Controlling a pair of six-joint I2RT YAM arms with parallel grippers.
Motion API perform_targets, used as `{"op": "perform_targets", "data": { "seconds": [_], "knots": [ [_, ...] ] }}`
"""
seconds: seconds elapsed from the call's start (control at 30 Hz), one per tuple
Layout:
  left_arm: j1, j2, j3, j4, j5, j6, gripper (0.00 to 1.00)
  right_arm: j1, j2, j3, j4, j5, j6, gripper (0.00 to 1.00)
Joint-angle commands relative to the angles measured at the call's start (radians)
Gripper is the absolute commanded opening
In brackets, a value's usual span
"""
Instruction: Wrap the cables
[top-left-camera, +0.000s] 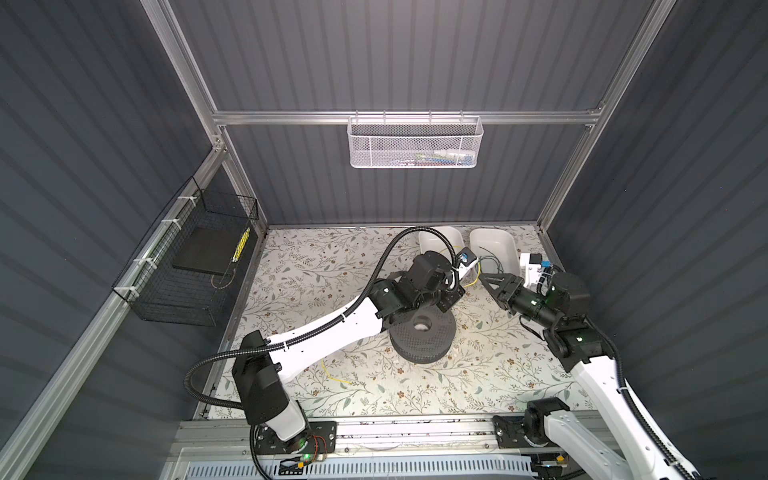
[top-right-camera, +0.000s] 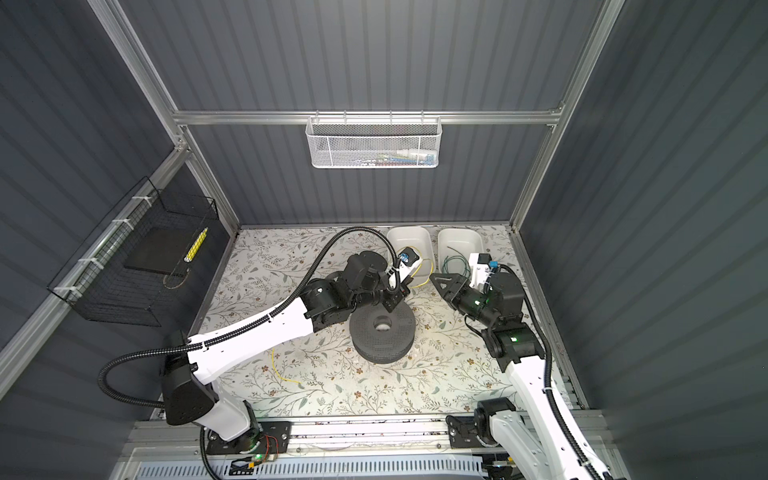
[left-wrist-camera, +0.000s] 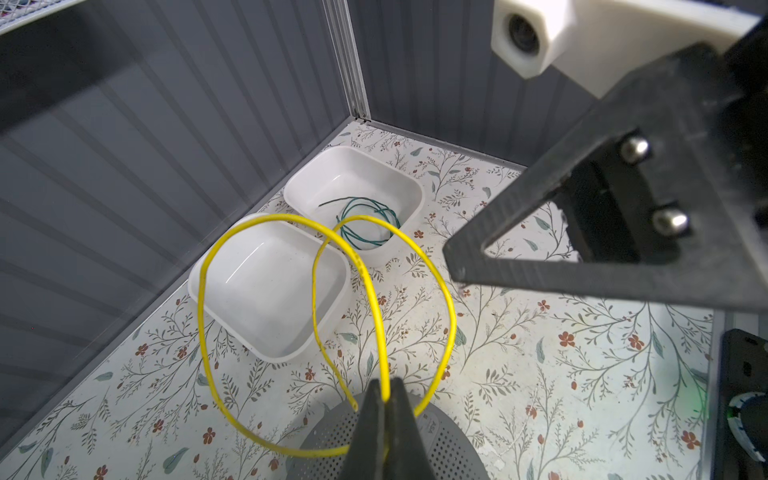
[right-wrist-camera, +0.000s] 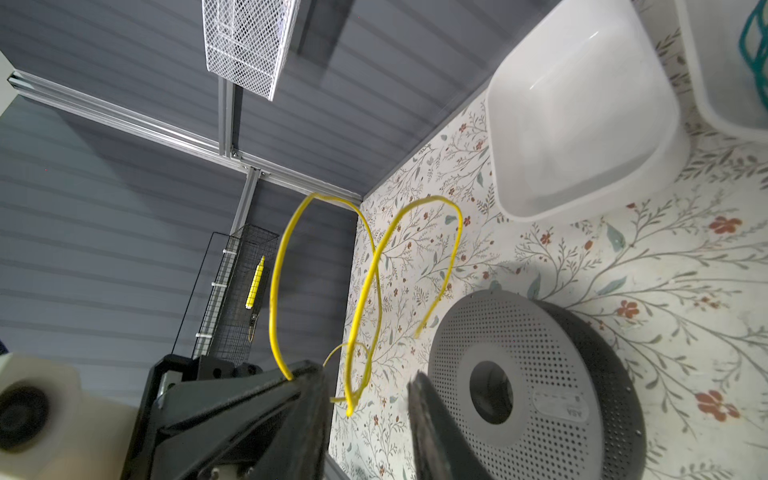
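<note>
The cable is a thin yellow wire (left-wrist-camera: 200, 299) that curls into two springy loops in the air. My left gripper (left-wrist-camera: 386, 397) is shut on it, high in the air, well above and beyond a dark grey perforated spool (top-left-camera: 422, 336). In the right wrist view the loops (right-wrist-camera: 272, 311) stand in front of my right gripper (right-wrist-camera: 370, 399), which is open. A bent end of the wire hangs in the gap between its fingers, nearer one of them. In a top view the right gripper (top-left-camera: 486, 281) sits to the right of the left one. Another yellow stretch (top-left-camera: 332, 374) lies on the table front-left of the spool.
Two white trays (top-left-camera: 440, 241) (top-left-camera: 494, 245) stand at the back of the flowered table, the right one holding a green wire (left-wrist-camera: 365, 224). A black wire basket (top-left-camera: 187, 266) hangs on the left wall and a white mesh basket (top-left-camera: 415, 141) on the back wall.
</note>
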Motion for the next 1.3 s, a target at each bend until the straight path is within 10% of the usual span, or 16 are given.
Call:
{"op": "perform_targets", "data": {
  "seconds": [0.0, 0.77, 1.27],
  "knots": [
    [0.007, -0.029, -0.009, 0.029, 0.018, -0.017, 0.00, 0.006, -0.006, -0.022, 0.076, -0.031, 0.033, 0.34],
    [0.007, -0.034, 0.002, 0.022, 0.035, -0.019, 0.00, 0.012, 0.076, 0.020, 0.131, 0.012, 0.011, 0.00],
    [0.029, -0.221, -0.142, -0.079, 0.043, -0.009, 0.00, -0.189, 0.172, 0.229, 0.137, -0.003, 0.015, 0.00]
  ]
}}
